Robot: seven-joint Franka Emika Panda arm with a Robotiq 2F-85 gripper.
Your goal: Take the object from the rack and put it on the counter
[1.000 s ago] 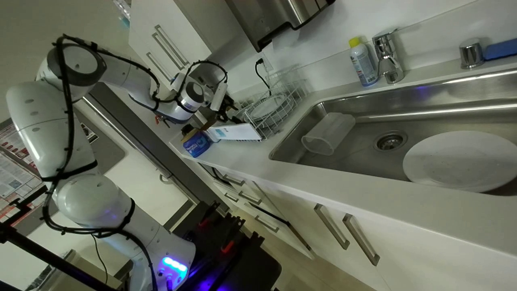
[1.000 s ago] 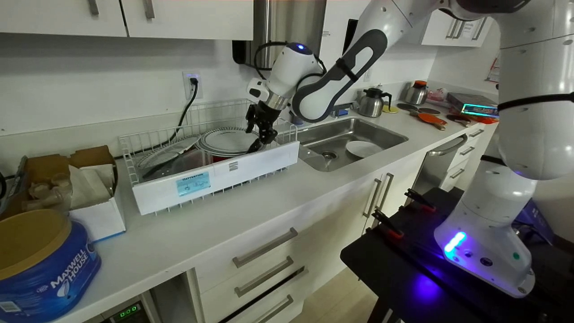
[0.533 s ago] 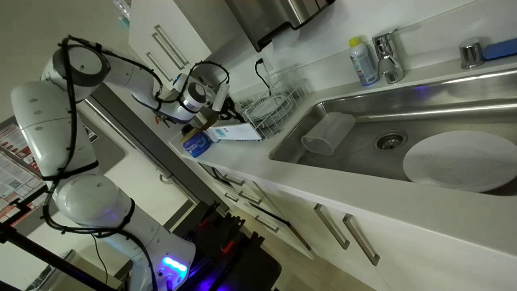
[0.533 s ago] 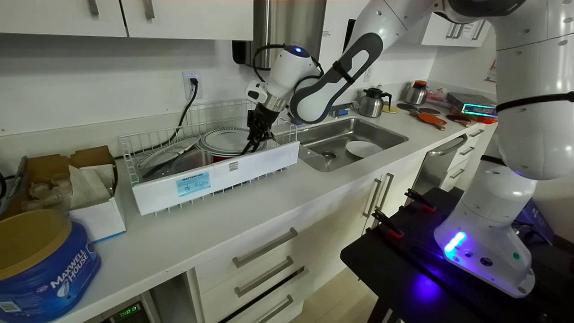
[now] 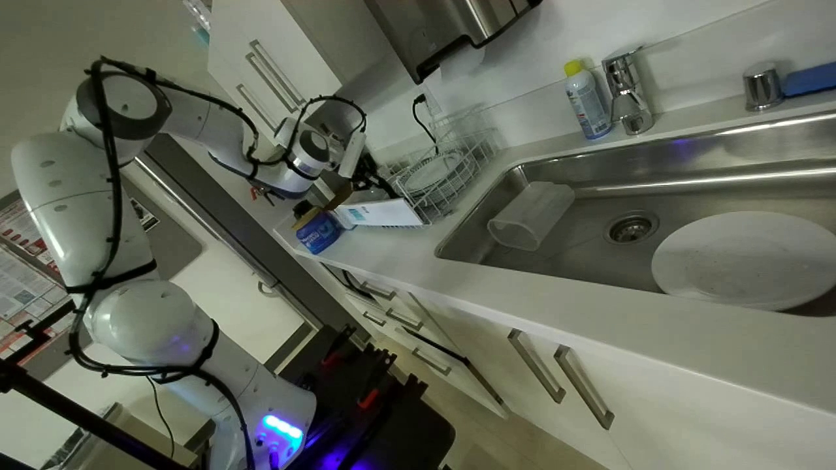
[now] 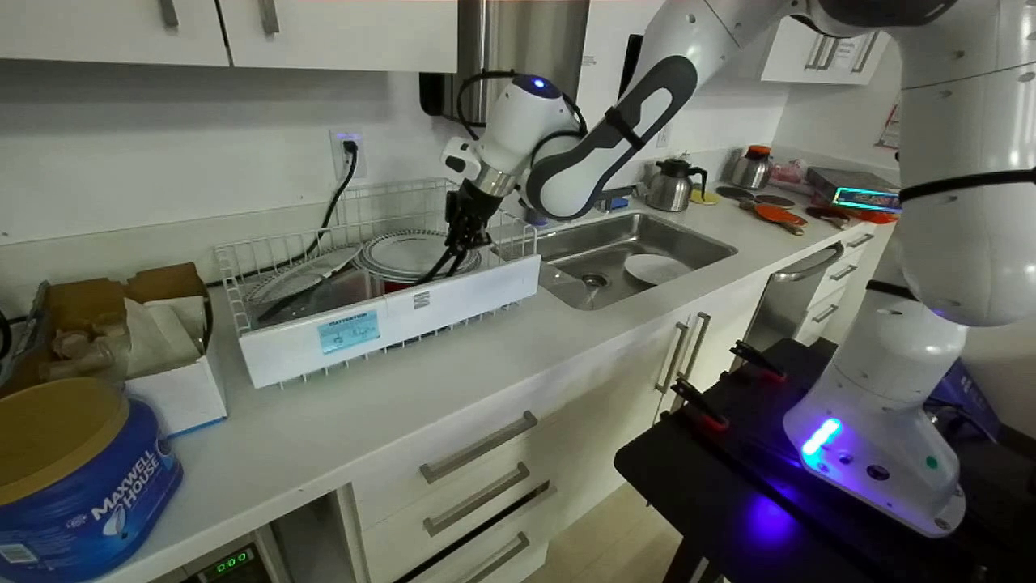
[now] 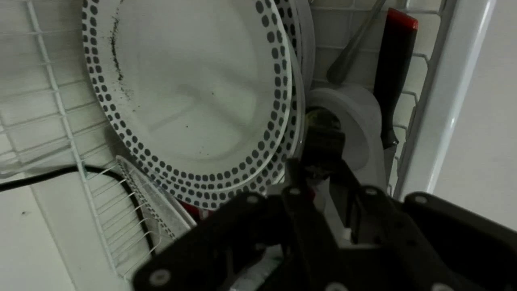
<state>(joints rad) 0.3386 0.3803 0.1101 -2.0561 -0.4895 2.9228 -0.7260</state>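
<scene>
Two changes mark the past second: (a) my gripper (image 6: 468,244), its tips apart earlier in an exterior view, has drawn them together — pinching, as far as I can judge from afar, a dark object (image 7: 323,143); (b) a stick-like dark shape (image 6: 437,265) now slants from beneath the tips, probably that same piece. For the task this suggests a grasp made and a carry not yet begun; the object is in or just above the wire rack (image 6: 401,197) (which, I cannot tell), in the wrist view just beside the dot-rimmed plates (image 7: 190,81) and overlapping a pale vessel (image 7: 363,121); what it is, the dim light does not tell me. I would lift straight before turning outward — the plate rims and the rack's front panel (image 6: 453,300) could snag a long piece.

Surface: a smooth white counter (image 6: 324,433), bearing the rack, a cardboard box (image 6: 182,397) and a blue coffee tub (image 6: 89,486); the steel sink (image 5: 575,267) set into it holds a clear plastic container (image 5: 532,215) and a large white plate (image 5: 744,261); behind it stand a tap (image 5: 630,98) and a yellow-capped bottle (image 5: 589,101); a steel jug (image 6: 672,188) stands farther along. Room: white cupboards (image 6: 340,32) hang above; drawers (image 6: 413,494) lie below; a steel unit (image 6: 530,44) hangs beside the cupboards.
</scene>
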